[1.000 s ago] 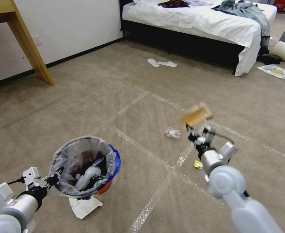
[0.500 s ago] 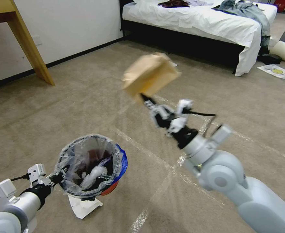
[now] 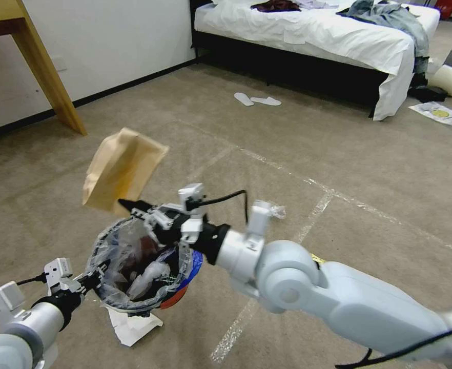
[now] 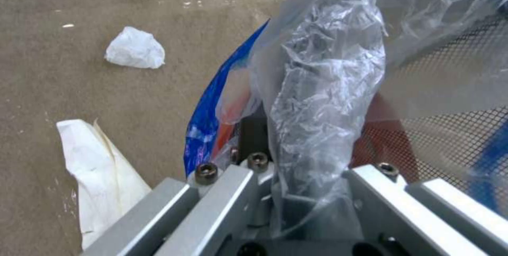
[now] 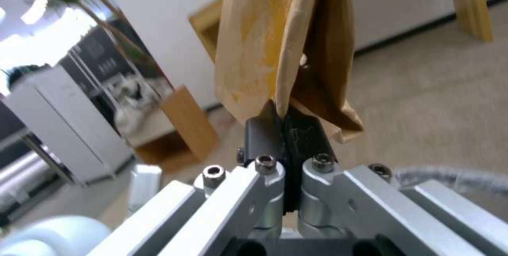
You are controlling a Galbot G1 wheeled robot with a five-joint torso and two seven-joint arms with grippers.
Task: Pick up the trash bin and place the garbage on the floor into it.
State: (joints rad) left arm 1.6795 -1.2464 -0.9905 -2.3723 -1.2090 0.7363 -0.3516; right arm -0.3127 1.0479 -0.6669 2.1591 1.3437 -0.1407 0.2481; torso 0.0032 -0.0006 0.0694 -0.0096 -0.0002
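The left pincer [image 3: 94,277] is clamping the near rim of the trash bin [image 3: 139,264], holding it off the carpet above a white paper scrap [image 3: 134,325] so its lined mouth is facing up. The right pincer [image 3: 134,207], closed tight on one corner of the brown paper bag [image 3: 122,169], is holding it over the bin's far rim, apparently for dropping in. Farther off, a clear plastic wad [image 3: 276,210] is lying on the carpet, and white slippers [image 3: 257,100] by the bed [image 3: 313,31].
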